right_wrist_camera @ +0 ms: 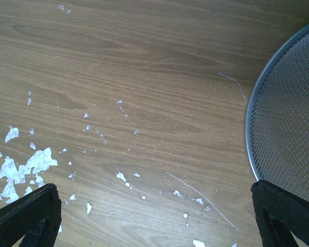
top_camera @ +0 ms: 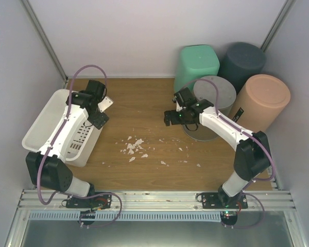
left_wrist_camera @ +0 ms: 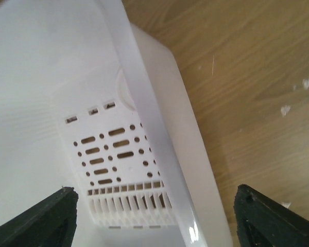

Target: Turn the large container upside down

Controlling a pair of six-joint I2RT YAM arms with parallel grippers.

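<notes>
The large white perforated container [top_camera: 46, 121] stands upright at the left, its opening turned up. In the left wrist view its rim [left_wrist_camera: 144, 128] runs between my fingers, with its slotted floor to the left. My left gripper [top_camera: 100, 112] is open and straddles that rim at the container's far right corner [left_wrist_camera: 154, 194], not clamped on it. My right gripper [top_camera: 170, 116] is open and empty above the wooden table [right_wrist_camera: 154, 188], just left of a metal mesh bin [right_wrist_camera: 288, 113].
White chipped patches [top_camera: 134, 146] lie scattered on the middle of the table [top_camera: 139, 103]. At the back right stand the grey mesh bin [top_camera: 215, 92], a green bin [top_camera: 196, 64], a dark grey bin [top_camera: 242, 62] and a peach bin [top_camera: 262, 100]. Walls enclose three sides.
</notes>
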